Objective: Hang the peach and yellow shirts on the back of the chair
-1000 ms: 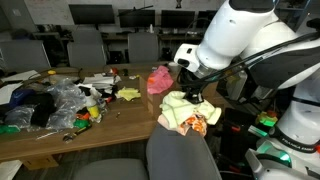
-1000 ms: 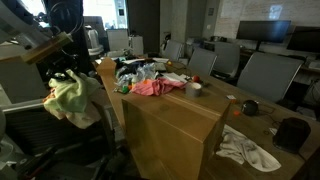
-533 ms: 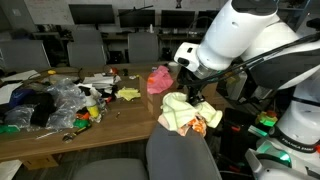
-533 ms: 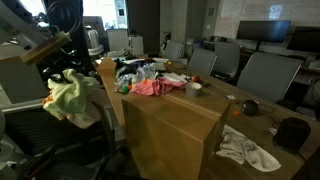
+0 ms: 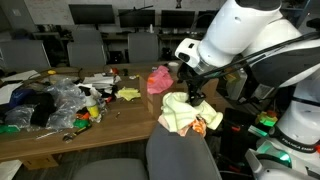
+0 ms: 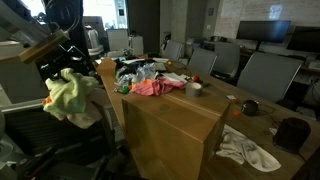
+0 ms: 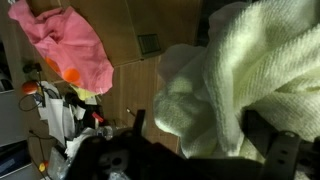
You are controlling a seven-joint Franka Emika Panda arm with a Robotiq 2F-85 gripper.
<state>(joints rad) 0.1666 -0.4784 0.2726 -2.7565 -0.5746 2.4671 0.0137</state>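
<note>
- Right, your pincer (image 5: 192, 97) hangs off the white arm, just above the grey chair back (image 5: 180, 155) at the near edge of the desk (image 5: 120, 118).
- Wrist view: the two dark fingers (image 7: 265, 135) stand apart w/ a thick fold of the yellow shirt (image 7: 250, 70) bunched between them. Can't tell whether they pinch it or stand free.
- In an exterior view the yellow shirt (image 5: 180, 113) sits crumpled right under the pincer, its lower folds meeting the top edge of the chair back. Whether it rests on the chair isn't clear from this angle.
- From the other side it (image 6: 70, 95) shows as a pale bundle beside the cardboard box's corner, off the desktop.
- The peach shirt (image 5: 159, 78) lies in a heap on the cardboard box, near the pincer but apart from it; also seen in the wrist view, top corner (image 7: 70, 45).
- Further along the desk you've got a pile of clear plastic bags (image 5: 62, 98) and small colourful bits.
- A white cloth (image 6: 245, 148) lies on the desk.
</note>
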